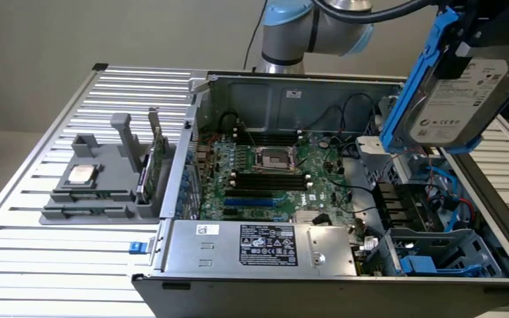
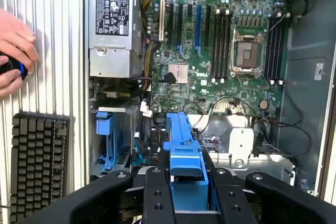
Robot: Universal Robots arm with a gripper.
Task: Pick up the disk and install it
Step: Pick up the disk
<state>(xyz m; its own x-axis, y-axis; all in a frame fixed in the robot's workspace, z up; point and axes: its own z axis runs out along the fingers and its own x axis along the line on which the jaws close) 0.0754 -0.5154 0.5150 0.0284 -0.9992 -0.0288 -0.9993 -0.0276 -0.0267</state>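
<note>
The disk [image 1: 456, 99], a silver-grey drive with a white label in a bright blue carrier frame, hangs upright in the air above the open computer case [image 1: 236, 262], toward the exterior view's right. My gripper [image 1: 484, 40] is shut on its upper end. In the wrist view the carrier's blue edge [image 2: 181, 145] sits clamped between the black fingers [image 2: 157, 192] of the gripper [image 2: 184, 187], over the metal bracket beside the motherboard [image 2: 220, 40]. The disk touches nothing in the case.
A drive bay with blue carriers [image 1: 436, 262] lies at the case's near right corner, below the disk. The power supply [image 1: 264, 245] and cables sit close by. A grey holder [image 1: 95, 192] with a CPU chip and a green card stands left. A person's hand [image 2: 16, 51] and keyboard [image 2: 37, 161] lie outside the case.
</note>
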